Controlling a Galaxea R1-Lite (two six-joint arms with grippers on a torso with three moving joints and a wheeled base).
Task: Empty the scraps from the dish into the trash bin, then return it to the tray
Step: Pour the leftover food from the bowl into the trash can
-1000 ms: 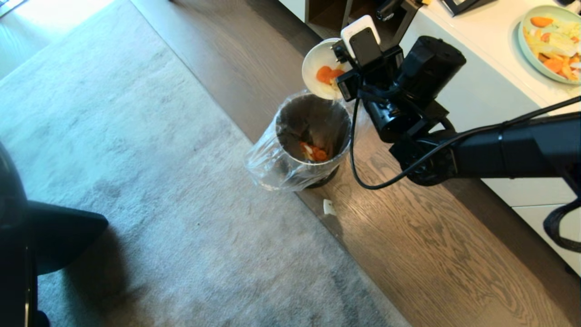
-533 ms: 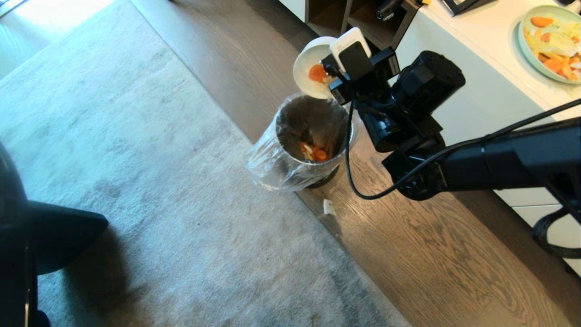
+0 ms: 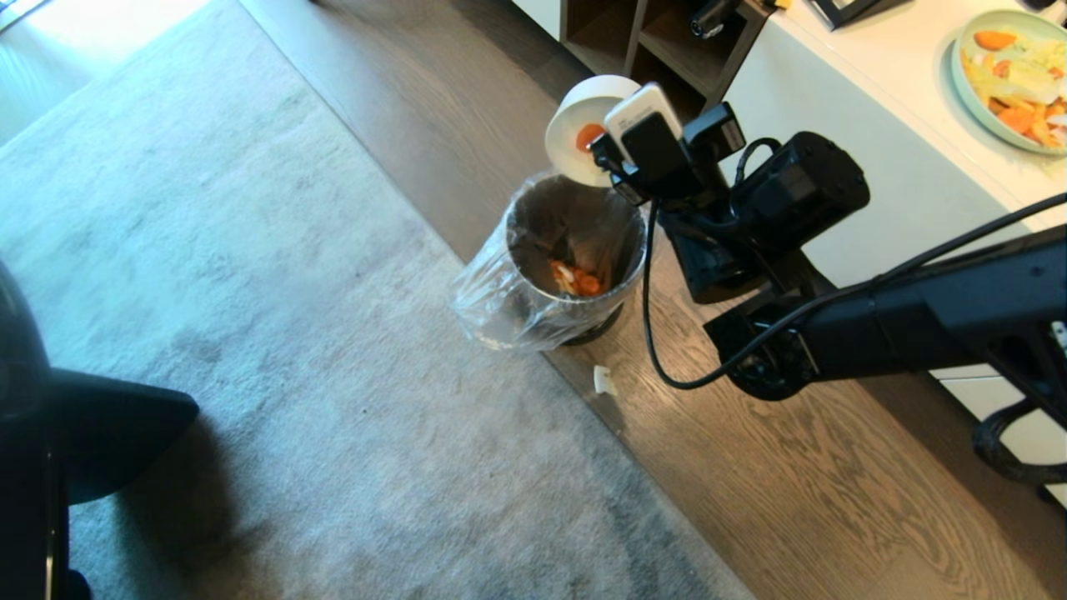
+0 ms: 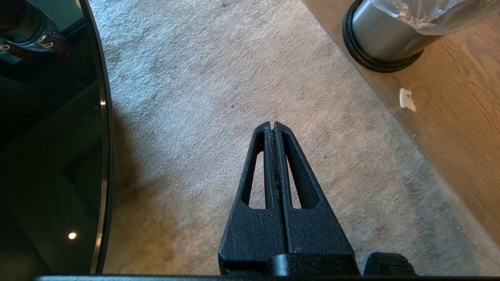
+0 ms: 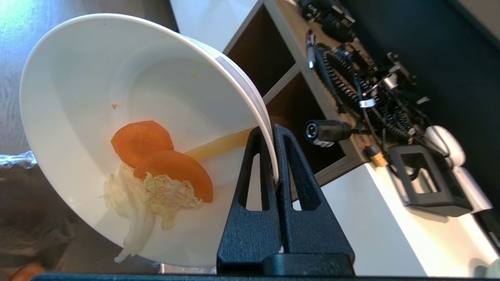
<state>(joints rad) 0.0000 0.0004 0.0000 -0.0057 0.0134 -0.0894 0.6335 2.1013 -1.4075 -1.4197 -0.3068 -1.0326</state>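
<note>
The dish (image 3: 575, 112), a white deep bowl, hangs tipped steeply on its edge just above the far rim of the trash bin (image 3: 575, 250). My right gripper (image 5: 272, 130) is shut on the dish's rim, one finger inside and one outside. The scraps (image 5: 164, 168), two orange slices and pale cabbage, cling low on the inner wall near the lower lip. More orange pieces lie inside the bin (image 3: 575, 279). My left gripper (image 4: 273, 125) is parked shut and empty over the carpet, with the bin's steel base (image 4: 384, 37) beyond it. The tray is out of view.
A white cabinet top on the right carries a pale-green plate (image 3: 967, 92) heaped with food. An open wooden shelf (image 3: 658, 33) stands behind the bin. A small white scrap (image 3: 603, 379) lies on the wood floor. A glossy black tabletop (image 4: 47, 136) borders the carpet.
My right wrist has rolled and tipped the dish steeper over the bin, so its outer wall now shows on top. The scraps have slid lower but stay in the dish.
</note>
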